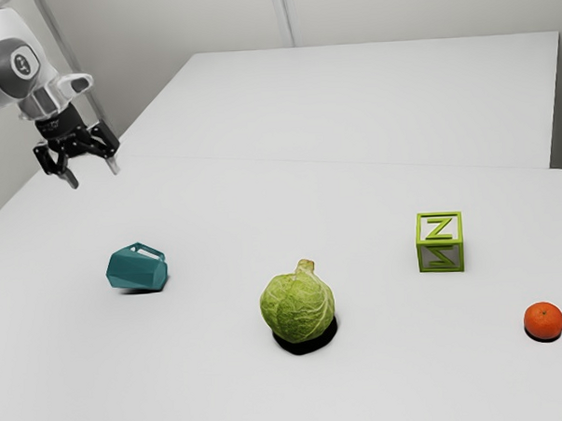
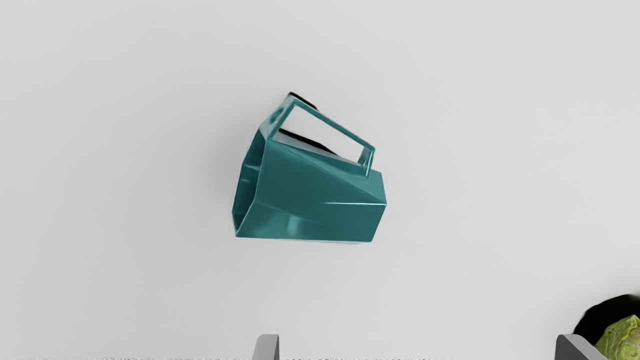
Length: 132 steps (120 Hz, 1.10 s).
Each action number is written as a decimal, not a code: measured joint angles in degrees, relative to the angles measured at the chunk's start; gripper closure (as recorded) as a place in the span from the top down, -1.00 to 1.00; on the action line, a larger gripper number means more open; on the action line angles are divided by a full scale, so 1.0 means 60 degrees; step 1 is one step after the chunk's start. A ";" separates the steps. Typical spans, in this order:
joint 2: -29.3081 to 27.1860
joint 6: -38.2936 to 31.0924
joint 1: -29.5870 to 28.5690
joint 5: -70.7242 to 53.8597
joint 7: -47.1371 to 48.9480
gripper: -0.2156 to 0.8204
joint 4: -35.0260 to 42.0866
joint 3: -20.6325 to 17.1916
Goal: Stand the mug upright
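Mug (image 1: 137,271) on its side, white table (image 1: 204,372), pale walls (image 1: 403,9)

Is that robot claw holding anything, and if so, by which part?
Nothing is held. The gripper hangs in the air with its fingers wide apart, and the teal mug lies on its side below, untouched.
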State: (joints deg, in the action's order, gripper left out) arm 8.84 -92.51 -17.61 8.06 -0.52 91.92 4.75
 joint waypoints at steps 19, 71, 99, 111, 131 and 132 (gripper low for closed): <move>0.1028 0.0130 -0.0750 0.0558 -0.0474 0.58 -0.0088 0.0149; 0.3227 0.0068 -0.1462 0.2406 -0.2431 0.58 -0.0496 0.0907; 0.3424 0.0042 -0.1474 0.4029 -0.3177 0.58 -0.0086 0.0907; 0.3403 0.0076 -0.1474 0.4362 -0.3336 0.58 0.0219 0.0900; 0.3397 0.0151 -0.1455 0.4725 -0.3407 0.58 0.0471 0.0814; 0.3400 0.0155 -0.1453 0.4744 -0.3407 0.58 0.0478 0.0811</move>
State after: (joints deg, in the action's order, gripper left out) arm 29.23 -91.58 -26.33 36.53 -20.96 94.79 9.61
